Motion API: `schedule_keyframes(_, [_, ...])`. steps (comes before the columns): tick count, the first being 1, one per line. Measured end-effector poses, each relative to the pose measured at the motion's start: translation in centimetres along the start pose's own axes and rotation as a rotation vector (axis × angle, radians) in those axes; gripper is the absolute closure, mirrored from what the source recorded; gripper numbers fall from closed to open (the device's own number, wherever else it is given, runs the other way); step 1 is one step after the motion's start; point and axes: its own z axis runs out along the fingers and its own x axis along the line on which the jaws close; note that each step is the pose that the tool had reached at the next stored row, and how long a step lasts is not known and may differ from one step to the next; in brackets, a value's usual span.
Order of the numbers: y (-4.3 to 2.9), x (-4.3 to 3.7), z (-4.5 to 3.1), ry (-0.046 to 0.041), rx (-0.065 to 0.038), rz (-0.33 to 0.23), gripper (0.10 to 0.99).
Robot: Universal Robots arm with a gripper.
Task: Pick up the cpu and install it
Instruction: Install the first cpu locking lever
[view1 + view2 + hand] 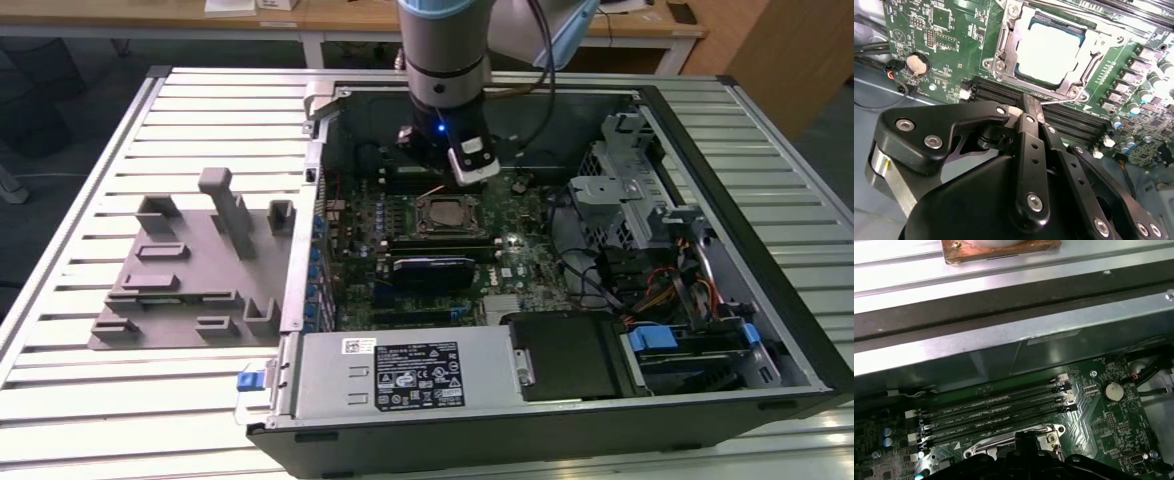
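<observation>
The cpu (1050, 51), a pale silver square, lies flat inside the metal-framed socket (1004, 50) on the green motherboard (944, 30). In the exterior view the cpu (441, 213) sits in the middle of the board inside the open computer case. My gripper (1031, 104) hangs just off the socket's edge, over the black memory slots (1074, 122). Its fingers are shut together with nothing between them. In the exterior view the gripper (451, 182) is just behind the socket. The first wrist view has the gripper's black body (1026, 452) low over the socket frame (1051, 432).
A grey moulded tray (187, 280) lies on the slatted table at the exterior view's left of the case. The case wall (1004, 345) runs close behind the memory slots (994, 412). A power supply (400, 375), drive cage (621, 190) and cables (654, 290) crowd the case.
</observation>
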Motion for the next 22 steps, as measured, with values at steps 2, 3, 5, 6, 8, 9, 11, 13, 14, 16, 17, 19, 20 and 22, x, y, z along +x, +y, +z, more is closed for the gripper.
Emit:
schedule_keyframes(2, [-0.05,0.00,0.21,-0.0010,0.000,0.003,0.980])
schedule_keyframes(3, [-0.06,0.01,0.31,-0.0015,0.000,0.004,0.980])
schedule_keyframes(5, [0.07,0.07,0.52,-0.0022,0.000,0.006,0.980])
schedule_keyframes(6, [0.25,0.13,0.64,-0.0024,0.000,0.007,0.980])
schedule_keyframes(8, [0.64,0.25,0.83,-0.0028,0.001,0.009,0.980])
schedule_keyframes(9, [0.74,0.29,0.90,-0.0030,0.001,0.009,0.980])
schedule_keyframes(11, [0.79,0.32,1.08,-0.0034,0.001,0.010,0.980])
schedule_keyframes(13, [0.74,0.34,1.29,-0.0057,0.001,0.011,0.980])
schedule_keyframes(14, [0.73,0.34,1.37,-0.0070,0.001,0.011,0.980])
schedule_keyframes(16, [0.72,0.34,1.38,-0.0072,0.001,0.011,0.980])
schedule_keyframes(17, [0.72,0.34,1.37,-0.0072,0.002,0.011,0.980])
schedule_keyframes(19, [0.72,0.35,1.40,-0.0078,0.002,0.012,0.980])
schedule_keyframes(20, [0.71,0.36,1.45,-0.0109,0.006,0.015,0.980])
schedule_keyframes(22, [0.68,0.38,1.55,-0.0230,0.020,0.026,0.980])
